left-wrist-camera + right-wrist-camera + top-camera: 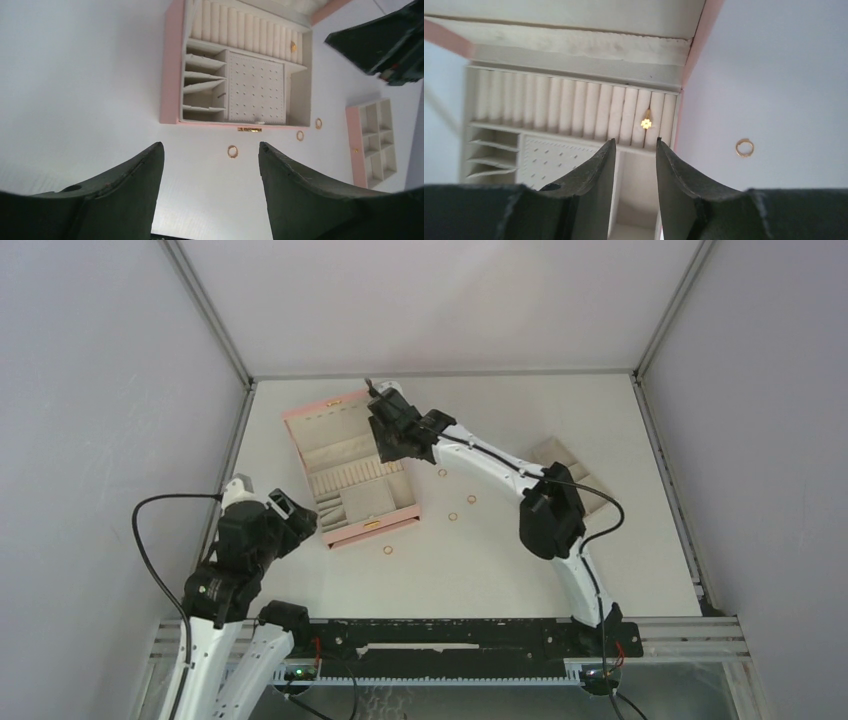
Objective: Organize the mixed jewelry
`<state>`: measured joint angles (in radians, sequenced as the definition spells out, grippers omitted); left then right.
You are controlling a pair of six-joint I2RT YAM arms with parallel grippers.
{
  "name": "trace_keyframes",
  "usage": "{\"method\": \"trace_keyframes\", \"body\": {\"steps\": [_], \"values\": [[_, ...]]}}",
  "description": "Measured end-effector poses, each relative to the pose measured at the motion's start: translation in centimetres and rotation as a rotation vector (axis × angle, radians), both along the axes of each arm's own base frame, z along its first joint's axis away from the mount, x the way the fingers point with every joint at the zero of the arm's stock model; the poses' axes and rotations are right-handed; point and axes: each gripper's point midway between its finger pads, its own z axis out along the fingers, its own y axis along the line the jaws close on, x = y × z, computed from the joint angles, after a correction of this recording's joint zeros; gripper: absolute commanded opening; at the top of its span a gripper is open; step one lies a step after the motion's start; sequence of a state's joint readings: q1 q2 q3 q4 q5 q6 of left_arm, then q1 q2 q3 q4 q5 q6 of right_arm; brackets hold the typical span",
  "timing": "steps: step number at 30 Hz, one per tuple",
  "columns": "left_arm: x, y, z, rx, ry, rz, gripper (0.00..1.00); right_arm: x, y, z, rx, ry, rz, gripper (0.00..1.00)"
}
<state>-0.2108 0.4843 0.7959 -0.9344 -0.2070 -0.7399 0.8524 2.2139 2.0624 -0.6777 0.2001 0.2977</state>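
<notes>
right gripper [634,142] over pink box [370,528]; table [520,575] beside seems open, rings [453,516] scattered.

One ring [646,123], bright gold and unlike the plain others, sits wedged between two padded rolls [574,110], just beyond the fingertips of the right gripper [635,143] — its flower-shaped head and part of its band show. A second ring [744,147] lies flat on the table [784,75], off to that gripper's right. Three more lie flat ahead of the left gripper [211,146]: the nearest ring [232,151] just past its fingertips, the middle ring [300,135] and the far ring [318,123] farther off to its right.
</notes>
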Motion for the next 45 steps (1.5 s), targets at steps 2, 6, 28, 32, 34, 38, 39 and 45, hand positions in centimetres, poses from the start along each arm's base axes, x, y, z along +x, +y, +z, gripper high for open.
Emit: {"method": "trace_keyframes", "body": {"steps": [2,6,28,32,34,38,39,45], "values": [[0.0,-0.6,-0.3,-0.012,0.002,-0.032,0.74,-0.4,-0.3,2.5,0.036,-0.021,0.008,0.45],[-0.2,-1.9,-1.6,-0.035,0.027,-0.098,0.74,-2.5,-2.6,7.1,0.109,-0.058,0.021,0.49],[-1.0,-14.1,-12.4,0.16,0.376,-0.279,0.53,-13.2,-20.6,-4.1,0.083,0.216,-0.19,0.5],[-0.6,-14.2,-13.6,0.138,0.401,-0.189,0.44,-13.0,-20.2,-3.4,0.109,0.196,-0.183,0.5],[-0.5,-14.3,-14.1,0.126,0.41,-0.152,0.41,-13.0,-20.2,-3.4,0.109,0.196,-0.183,0.5],[-0.3,-14.4,-14.7,0.092,0.423,-0.08,0.33,-13.0,-20.2,-3.4,0.108,0.198,-0.182,0.5],[-0.3,-14.4,-14.8,0.08,0.422,-0.06,0.33,-13.0,-20.2,-3.4,0.107,0.198,-0.182,0.5],[0.4,-14.1,-15.8,0.007,0.411,0.028,0.31,-13.2,-20.2,-3.4,0.103,0.196,-0.178,0.5]]}}
